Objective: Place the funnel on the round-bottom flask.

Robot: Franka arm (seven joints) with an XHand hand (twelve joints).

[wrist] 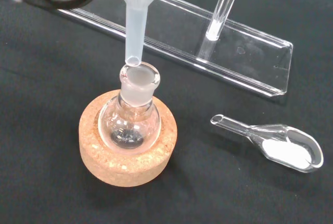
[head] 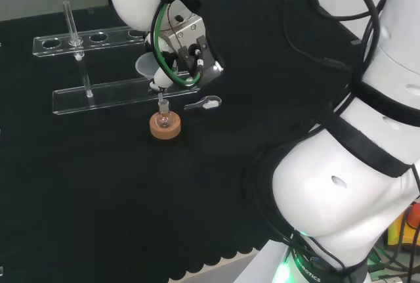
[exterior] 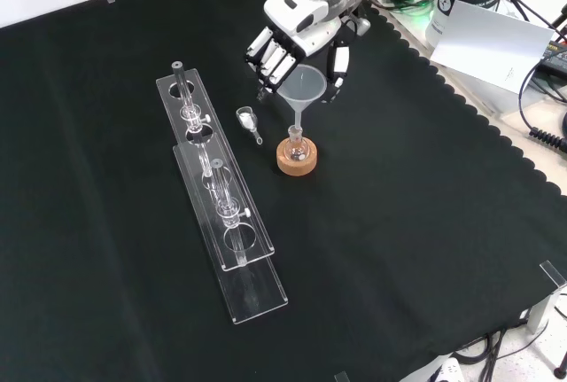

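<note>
The hand [exterior: 301, 41] pinches the funnel [exterior: 304, 85] by its cone — light, slick plastic, I'd guess — stem tip just above the round-bottom flask [wrist: 130, 122] mouth, in its cork ring [wrist: 127, 154].

The table [exterior: 425, 249] wears a plain black cloth with a scalloped edge. On it the cork ring [wrist: 127, 154] is a speckled tan-orange. The flask [wrist: 130, 125] sitting in the cork ring is clear glass with a frosted whitish neck. Above the flask, the funnel [exterior: 303, 89] is a milky, translucent white. The robot hand [exterior: 297, 41] beside the funnel is white with black fingers. Near the cork ring, a small clear scoop [wrist: 276, 143] holds white powder. The racks [exterior: 226, 222] beyond the scoop are colourless clear plastic, with clear tubes standing in them.
</note>
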